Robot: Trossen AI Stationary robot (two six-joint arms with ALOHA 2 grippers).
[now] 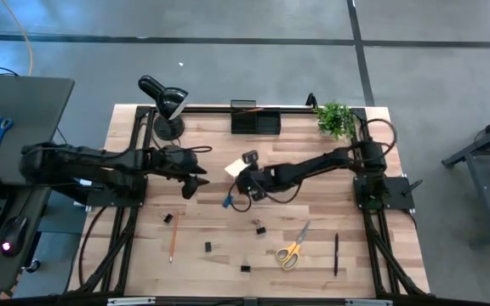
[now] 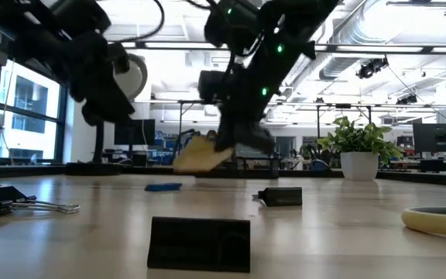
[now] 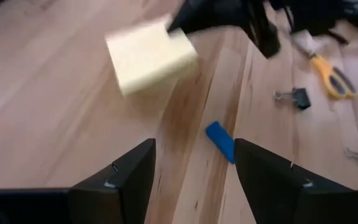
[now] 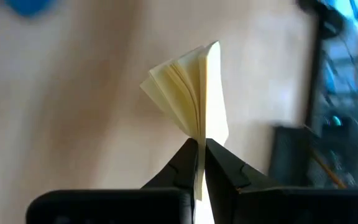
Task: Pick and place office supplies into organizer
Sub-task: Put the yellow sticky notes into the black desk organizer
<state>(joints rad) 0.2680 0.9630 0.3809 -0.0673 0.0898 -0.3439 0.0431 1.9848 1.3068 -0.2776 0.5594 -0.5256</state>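
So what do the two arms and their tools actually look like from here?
Both arms are dark and multi-jointed, with black cables looping beside them. The left tool has two broad, black, angular fingers. The right tool has black fingers tapering to narrow tips. Green indicator lights glow on the right arm.

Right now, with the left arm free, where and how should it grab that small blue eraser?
Grip the blue eraser across its narrow width, on the two long sides, coming straight down from above. It lies flat on bare table, a slim bar, directly ahead of the open left gripper, with the right arm close by.
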